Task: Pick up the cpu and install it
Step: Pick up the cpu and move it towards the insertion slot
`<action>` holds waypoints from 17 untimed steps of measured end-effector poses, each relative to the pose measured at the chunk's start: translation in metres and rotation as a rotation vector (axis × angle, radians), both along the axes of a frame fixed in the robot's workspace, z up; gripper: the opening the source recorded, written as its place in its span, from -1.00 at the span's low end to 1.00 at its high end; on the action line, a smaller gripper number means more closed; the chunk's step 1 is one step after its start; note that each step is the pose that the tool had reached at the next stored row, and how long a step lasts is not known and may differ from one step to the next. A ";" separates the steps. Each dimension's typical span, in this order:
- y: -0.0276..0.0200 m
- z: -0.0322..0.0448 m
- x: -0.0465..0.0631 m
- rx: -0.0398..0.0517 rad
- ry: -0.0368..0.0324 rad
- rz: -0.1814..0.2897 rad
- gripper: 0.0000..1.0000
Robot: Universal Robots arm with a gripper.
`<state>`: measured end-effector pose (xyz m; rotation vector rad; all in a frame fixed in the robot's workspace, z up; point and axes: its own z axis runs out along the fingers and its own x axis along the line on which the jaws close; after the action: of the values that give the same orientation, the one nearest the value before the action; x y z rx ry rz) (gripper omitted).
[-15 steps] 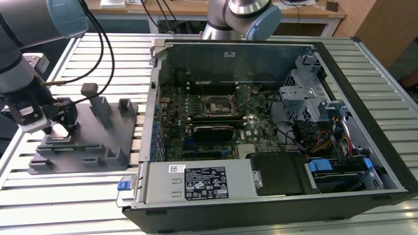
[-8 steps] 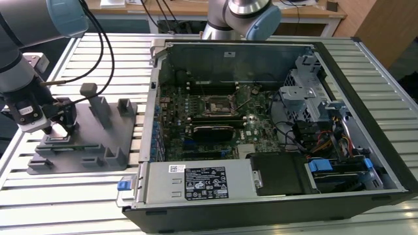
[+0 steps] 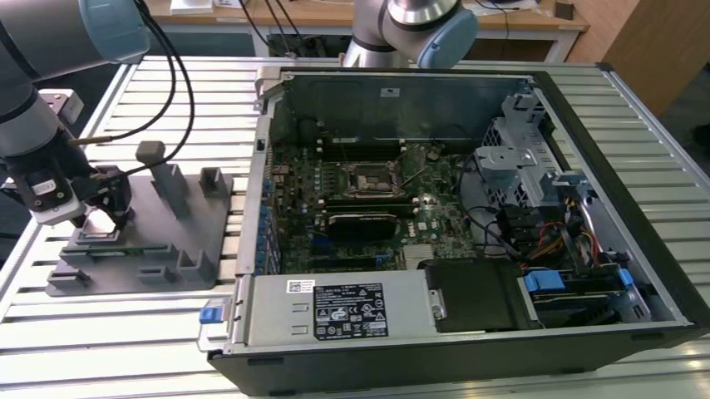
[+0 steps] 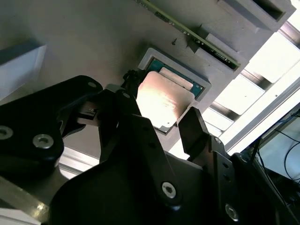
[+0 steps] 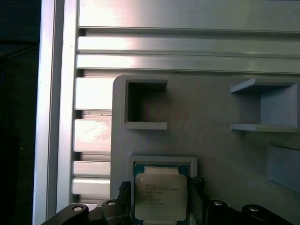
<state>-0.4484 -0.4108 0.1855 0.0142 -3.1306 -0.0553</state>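
Table: a slatted metal table [image 3: 649, 91] carries everything; the computer case lies on it toward the exterior view's right and the tray toward the exterior view's left.
Computer case: a black computer case [image 3: 466, 362] lies on its side with the panel off. Inside it are a green motherboard [image 3: 438, 216], a metal box [image 3: 278, 312] with a label near the front wall, and coloured cables at the exterior view's right.
Arm: the grey arm [image 3: 33, 108] comes down at the exterior view's left, above the tray.
Fixture tray: a grey plastic fixture tray [image 3: 145, 266] with upright posts and walled pockets, well apart from the motherboard. A thin green board [image 4: 187, 32] sits in one slot, and a square pocket [image 5: 143, 105] is near the recess.
Gripper: the black gripper [image 4: 159, 108] is low over the tray, its fingers [image 4: 194, 129] spread apart, one at each side of the chip and close to its edges.
Socket: the black-framed square socket [image 3: 367, 178] sits in the middle of the motherboard, inside the case.
Recess: a square recess [image 5: 162, 161] in the tray holds the chip.
cpu: the cpu [image 5: 161, 197] lies flat in that recess, silvery top up, between the fingers in both wrist views.
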 end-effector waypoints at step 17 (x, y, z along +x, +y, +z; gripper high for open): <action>0.0000 0.0174 -0.001 0.0000 -0.0007 0.000 0.05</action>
<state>-0.4492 -0.4109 0.2029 0.0142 -3.1313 -0.0552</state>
